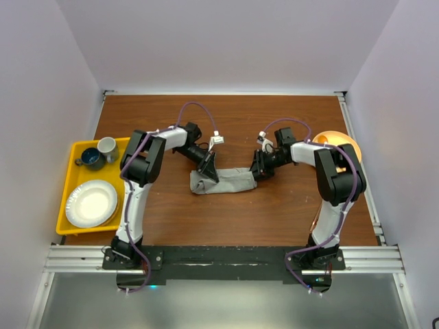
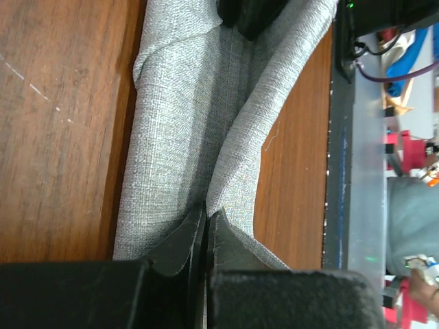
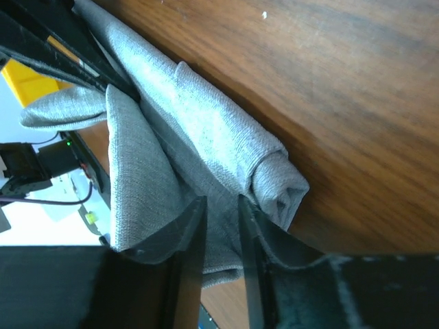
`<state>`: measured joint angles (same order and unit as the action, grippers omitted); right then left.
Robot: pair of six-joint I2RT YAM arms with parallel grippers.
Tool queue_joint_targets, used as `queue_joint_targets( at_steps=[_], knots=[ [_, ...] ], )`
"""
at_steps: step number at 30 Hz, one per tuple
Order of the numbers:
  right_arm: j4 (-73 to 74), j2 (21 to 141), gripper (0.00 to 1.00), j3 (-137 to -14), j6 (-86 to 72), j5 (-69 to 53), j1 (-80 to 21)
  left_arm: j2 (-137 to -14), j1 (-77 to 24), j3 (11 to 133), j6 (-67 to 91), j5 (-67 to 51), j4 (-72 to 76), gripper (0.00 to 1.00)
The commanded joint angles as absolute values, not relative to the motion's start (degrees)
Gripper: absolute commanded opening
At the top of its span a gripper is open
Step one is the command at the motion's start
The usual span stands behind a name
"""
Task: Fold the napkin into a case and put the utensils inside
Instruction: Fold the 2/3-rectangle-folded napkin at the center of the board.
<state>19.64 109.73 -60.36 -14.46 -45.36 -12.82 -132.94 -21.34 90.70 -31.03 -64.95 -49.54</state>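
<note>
**Napkin half-folded mid-table, left claw pinching it, right claw slightly apart**

- The napkin (image 1: 226,184) lies at the middle of the table (image 1: 288,123), between the two arms. It is bunched into a long, narrow, rumpled strip running left to right, not a flat rectangle.
- The left gripper (image 1: 209,171) is at the strip's left end. In the left wrist view its tips (image 2: 206,221) are pressed together with a fold of the grey cloth (image 2: 178,137) caught between them. The cloth runs away from the jaws as two long flaps that meet in a crease.
- The right gripper (image 1: 259,171) is at the strip's right end. In the right wrist view the jaws (image 3: 219,209) stand a narrow gap apart over the cloth (image 3: 206,130). Fabric shows through the gap, and neither finger visibly clamps it. A rolled end of the cloth sits just beside the right-hand finger.
- The two grippers face each other along the strip, well apart.
- A yellow tray (image 1: 68,154) at the table's left edge holds a white plate (image 1: 91,203), a grey mug (image 1: 107,147) and a dark cup (image 1: 90,160).
- An orange dish (image 1: 341,142) sits at the right edge, partly behind the right arm.
</note>
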Motion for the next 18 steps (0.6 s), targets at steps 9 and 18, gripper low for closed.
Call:
queue_joint_targets(
  at_steps=[9,18],
  knots=[
    [32.9,102.2,0.60,-70.3,-4.7,-40.7,-10.8,-137.8,-20.5,91.8,-35.3,-58.1,-55.2,0.00],
    [33.8,101.8,0.79,-73.7,9.3,-43.8,-15.5,-139.4,-20.5,93.3,-36.3,-57.7,-56.9,0.00]
  ],
)
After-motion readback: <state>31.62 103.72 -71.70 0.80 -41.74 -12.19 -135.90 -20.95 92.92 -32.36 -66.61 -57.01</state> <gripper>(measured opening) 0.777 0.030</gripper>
